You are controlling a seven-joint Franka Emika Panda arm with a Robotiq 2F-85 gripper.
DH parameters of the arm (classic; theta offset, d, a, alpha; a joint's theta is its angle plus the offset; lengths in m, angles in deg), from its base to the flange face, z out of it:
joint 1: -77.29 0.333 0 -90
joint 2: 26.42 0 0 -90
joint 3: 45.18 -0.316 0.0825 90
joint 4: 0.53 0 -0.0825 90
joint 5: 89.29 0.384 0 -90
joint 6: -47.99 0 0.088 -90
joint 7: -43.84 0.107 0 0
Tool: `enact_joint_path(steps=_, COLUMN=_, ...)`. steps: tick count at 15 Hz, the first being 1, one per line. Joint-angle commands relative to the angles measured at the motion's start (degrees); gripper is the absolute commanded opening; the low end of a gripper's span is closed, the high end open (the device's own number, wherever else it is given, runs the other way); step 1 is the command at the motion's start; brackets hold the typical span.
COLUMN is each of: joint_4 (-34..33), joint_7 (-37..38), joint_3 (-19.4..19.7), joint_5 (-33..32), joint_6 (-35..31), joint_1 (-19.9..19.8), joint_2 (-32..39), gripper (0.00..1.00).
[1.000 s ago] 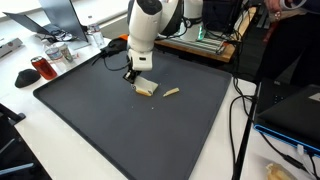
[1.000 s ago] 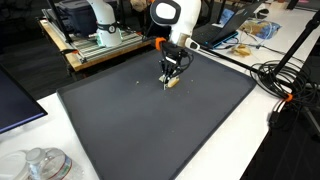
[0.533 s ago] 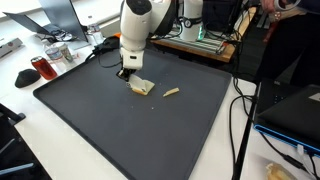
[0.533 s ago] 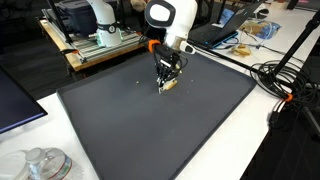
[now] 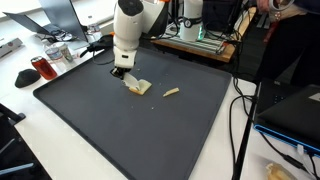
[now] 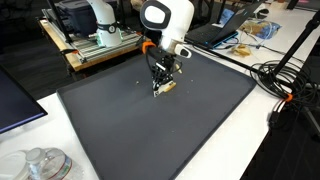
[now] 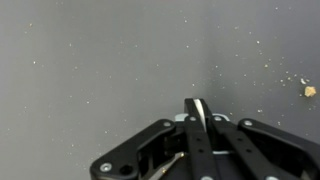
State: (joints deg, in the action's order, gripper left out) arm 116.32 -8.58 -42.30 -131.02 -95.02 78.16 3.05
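We see the black gripper (image 5: 122, 73) clenched shut on a thin whitish tool, just beside a flat, pale bread slice (image 5: 140, 87). Under the slice spreads a matte dark mat (image 5: 130, 130) flecked with crumbs (image 7: 309, 90); a thin tan stick (image 5: 171, 92) lies near the slice, apart.

Cropped at wrist view's bottom edge: gripper (image 7: 197, 108) housing. Too small to identify: pale crumb (image 7: 309, 91) near right edge. Partly hidden behind fingers in an exterior view: bread piece (image 6: 169, 86). Can't tell fingertip contact with mat (image 5: 150, 130). Cropped at top: arm (image 5: 128, 20). Too blurred to name: desk clutter (image 5: 50, 55) beside mat.
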Motion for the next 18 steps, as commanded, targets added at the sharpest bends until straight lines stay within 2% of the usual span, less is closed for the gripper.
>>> enact_joint_path(steps=1, joint_4=-1.8, joint_7=2.87, joint_3=1.79, joint_5=-3.06, joint_6=0.88, joint_1=-0.85, joint_2=4.04, gripper=0.01)
enact_joint_path(steps=9, joint_4=-2.4, joint_7=7.62, joint_3=3.99, joint_5=-7.93, joint_6=2.15, joint_1=-0.99, joint_2=4.67, gripper=0.01)
enact_joint_path(steps=18, joint_4=-3.79, joint_7=11.49, joint_3=3.7, joint_5=-12.78, joint_6=5.43, joint_1=-2.07, joint_2=5.48, gripper=0.01)
